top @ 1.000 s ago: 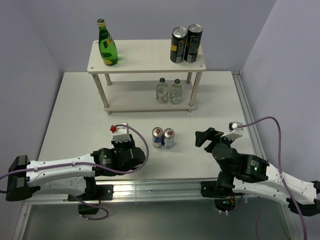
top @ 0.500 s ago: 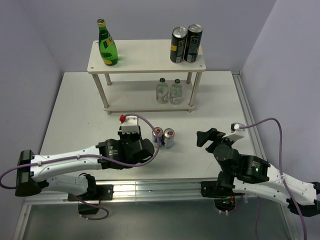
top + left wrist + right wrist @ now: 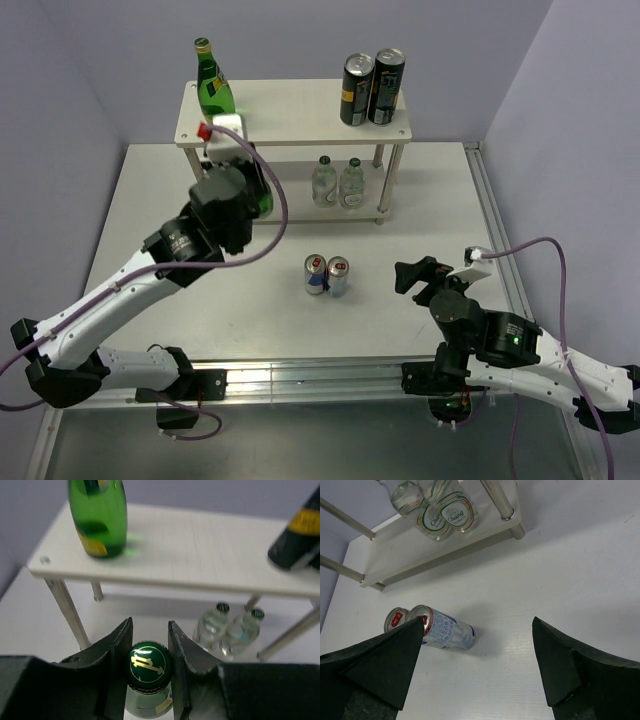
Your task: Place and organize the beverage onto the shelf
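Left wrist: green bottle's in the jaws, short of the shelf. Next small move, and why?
Probably carry the held bottle forward over the top board, beside the green bottle standing there: the left gripper is shut on its neck in front of the shelf, and the board lies bare between that bottle and the dark cans.

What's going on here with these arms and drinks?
The left arm has its jaws shut on a green bottle, held in front of the shelf, whose top board holds another green bottle and two dark cans. Two clear bottles sit on the lower board. The right arm has open jaws near two cans on the table.
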### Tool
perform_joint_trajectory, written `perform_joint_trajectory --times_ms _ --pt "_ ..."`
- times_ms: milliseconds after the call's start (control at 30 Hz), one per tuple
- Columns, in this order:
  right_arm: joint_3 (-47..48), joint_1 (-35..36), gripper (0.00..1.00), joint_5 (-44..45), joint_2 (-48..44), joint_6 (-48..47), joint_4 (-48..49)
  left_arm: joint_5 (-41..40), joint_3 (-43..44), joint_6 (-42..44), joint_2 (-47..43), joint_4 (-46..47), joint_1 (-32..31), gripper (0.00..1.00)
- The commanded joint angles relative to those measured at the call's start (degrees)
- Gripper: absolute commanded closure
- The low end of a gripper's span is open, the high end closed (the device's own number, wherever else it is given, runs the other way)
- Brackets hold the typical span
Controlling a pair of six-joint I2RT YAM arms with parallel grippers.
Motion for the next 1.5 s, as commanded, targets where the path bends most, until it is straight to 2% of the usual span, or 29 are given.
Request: perform_joint_trajectory --times_ms 0,67,200,400,600,800,900,1467 --pt "-0.7 0.3 0.05 2.4 -1.0 1.0 0.0 5.0 10.9 13.0 2.2 16.0 4.7 1.00" --pt "-0.7 0.3 0.05 2.6 -1.2 1.1 0.1 6.2 16.0 17.7 3.9 18.3 6.1 1.00" --pt "-0.7 0.4 0.05 3.1 -1.4 1.8 -0.4 8.4 22.9 21.0 8.4 20.4 9.0 1.00" --pt "-1.0 0.4 0.06 3.5 -2.9 2.7 -1.2 12.1 30.5 21.1 13.3 21.8 14.4 1.00" --pt "-1.3 0.3 0.06 3.5 -4.4 2.7 -1.1 14.2 37.1 23.2 20.3 23.5 16.7 1.00" --pt "-1.2 0.3 0.07 3.6 -4.2 3.0 -1.4 16.4 48.5 23.7 27.9 21.7 19.3 1.00" --pt "-1.3 0.3 0.07 3.6 -4.7 3.0 -1.4 16.8 51.5 24.5 30.5 21.5 19.9 1.00" --pt "-1.6 0.4 0.07 3.5 -5.9 2.8 -1.1 19.0 44.8 22.8 31.6 25.4 23.1 1.00"
